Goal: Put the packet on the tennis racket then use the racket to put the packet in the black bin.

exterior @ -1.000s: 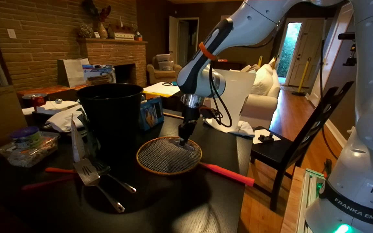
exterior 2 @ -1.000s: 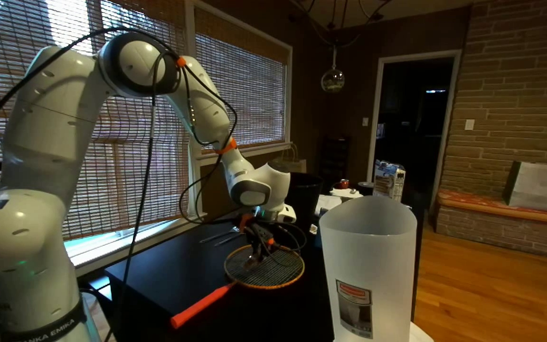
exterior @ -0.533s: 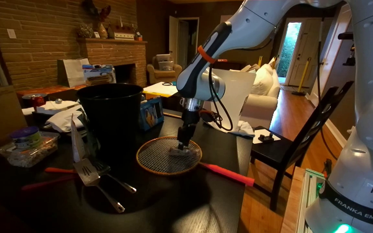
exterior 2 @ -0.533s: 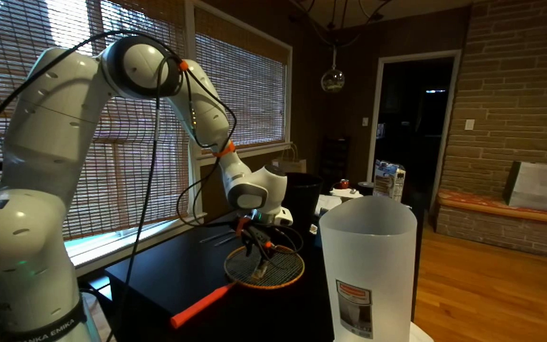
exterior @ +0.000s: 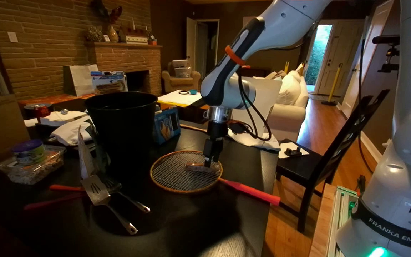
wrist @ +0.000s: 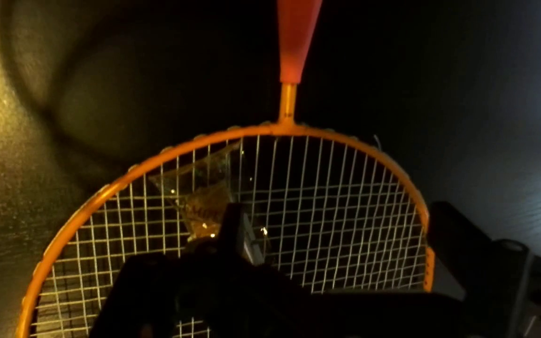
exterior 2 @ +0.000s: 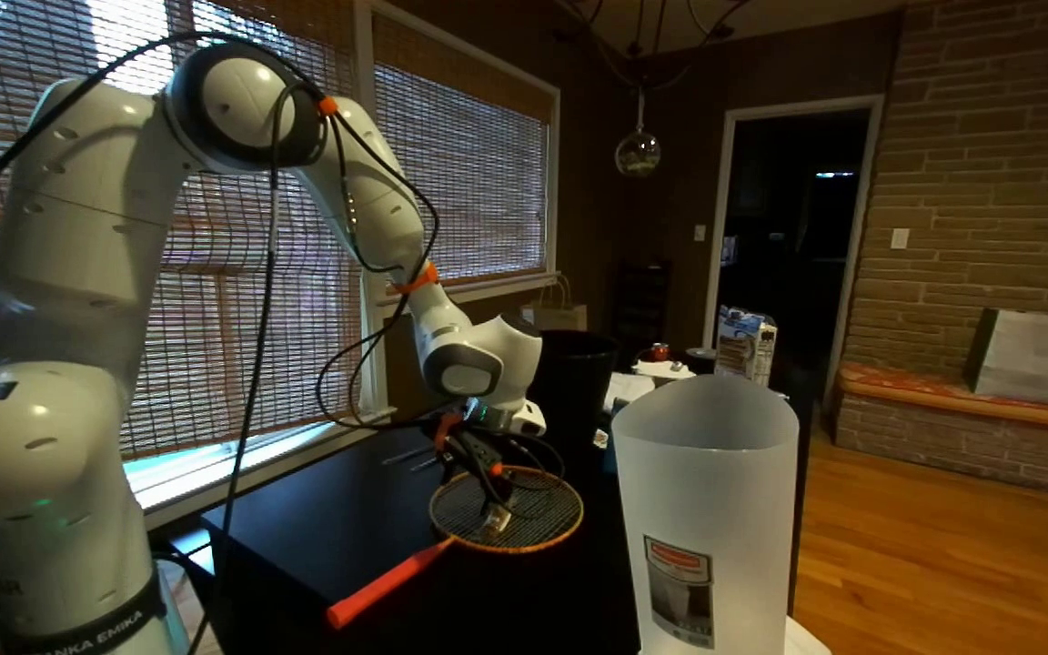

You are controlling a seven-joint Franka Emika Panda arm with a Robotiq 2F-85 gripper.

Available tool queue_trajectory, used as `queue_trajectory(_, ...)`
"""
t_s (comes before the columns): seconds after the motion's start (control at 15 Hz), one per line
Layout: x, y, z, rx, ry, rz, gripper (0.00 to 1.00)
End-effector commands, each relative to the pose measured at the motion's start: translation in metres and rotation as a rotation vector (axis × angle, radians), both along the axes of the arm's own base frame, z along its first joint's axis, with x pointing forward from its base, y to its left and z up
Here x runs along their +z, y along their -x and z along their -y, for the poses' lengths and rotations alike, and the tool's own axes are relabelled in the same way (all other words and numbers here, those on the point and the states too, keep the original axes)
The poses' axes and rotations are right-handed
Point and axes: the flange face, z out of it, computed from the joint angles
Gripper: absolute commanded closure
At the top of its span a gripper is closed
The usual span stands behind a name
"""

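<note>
Round, orange-rimmed racket [exterior: 177, 175]: pale string grid [wrist: 341, 225], straight red handle [exterior: 252, 191]. Clear plastic packet [exterior: 195, 167], orange-brown patch [wrist: 208, 203]. Matte-black cylindrical bin [exterior: 121, 119]. My hand [exterior: 211, 162], black.

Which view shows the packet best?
The wrist view. The packet appears largest there, with some lettering visible, though a gripper finger hides part. Both exterior views show it only small, on the racket, no lettering legible.

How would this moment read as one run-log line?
packet: on racket; tool: open, over racket; racket: on table; black bin: packet not inside
</note>
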Motion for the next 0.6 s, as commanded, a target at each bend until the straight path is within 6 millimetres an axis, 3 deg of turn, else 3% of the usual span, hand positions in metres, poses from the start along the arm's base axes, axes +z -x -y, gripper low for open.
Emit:
queue_trajectory(0.0,0.021,0.032,0.004,0.028,0.04,-0.009,0.0)
queue_trajectory(0.4,0.024,0.063,0.013,0.017,0.067,0.0,0.0)
queue_trajectory(0.47,0.02,0.047,0.016,-0.003,0.058,0.0,0.0)
queue_trajectory(0.53,0.018,0.052,0.015,-0.003,0.058,-0.006,0.0)
